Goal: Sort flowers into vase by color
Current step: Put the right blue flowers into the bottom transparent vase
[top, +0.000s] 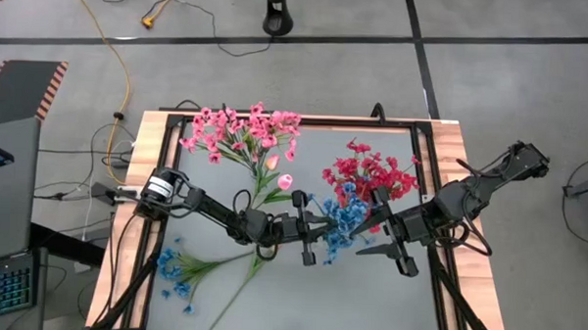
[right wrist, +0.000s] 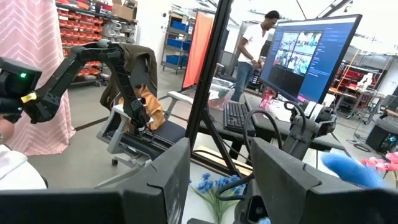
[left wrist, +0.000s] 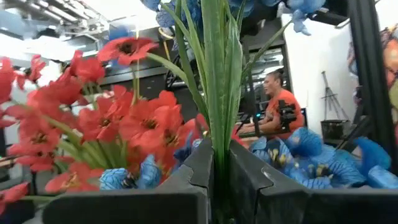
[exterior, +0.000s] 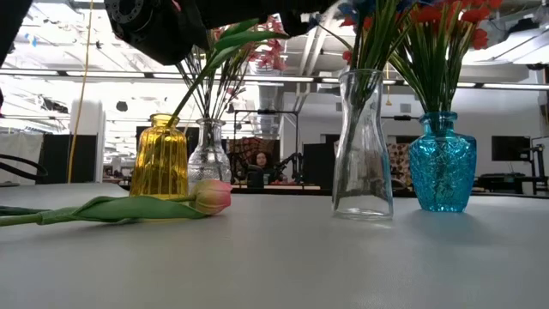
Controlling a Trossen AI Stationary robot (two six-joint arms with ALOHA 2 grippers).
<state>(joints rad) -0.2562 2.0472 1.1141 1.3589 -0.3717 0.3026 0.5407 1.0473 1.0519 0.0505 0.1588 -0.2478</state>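
Note:
Blue flowers (top: 343,216) stand with their stems in the clear glass vase (exterior: 362,146) at mid-table. My left gripper (top: 319,234) is shut on a green stem bundle (left wrist: 219,112) of them, above the vase. Red flowers (top: 367,172) fill the blue vase (exterior: 442,163). Pink flowers (top: 241,129) rise at the far left over the yellow vase (exterior: 163,159) and a small clear vase (exterior: 208,154). A pink tulip (exterior: 210,196) lies flat on the table. More blue flowers (top: 178,269) lie near the left front. My right gripper (top: 394,249) hangs open and empty, right of the vases. My left gripper pinches the blue flowers' green stems (left wrist: 217,158) between its two fingers, below the blossoms. The fingers come from the table's left, nearly level, and lie across the stems. The stems stand upright, and their lower part (exterior: 371,60) runs down into the clear vase.
The vases stand in a row across the table's middle. A long green stem (top: 239,286) lies on the table beside the loose blue flowers. A black frame (top: 426,170) borders the table. People sit and stand in the room behind.

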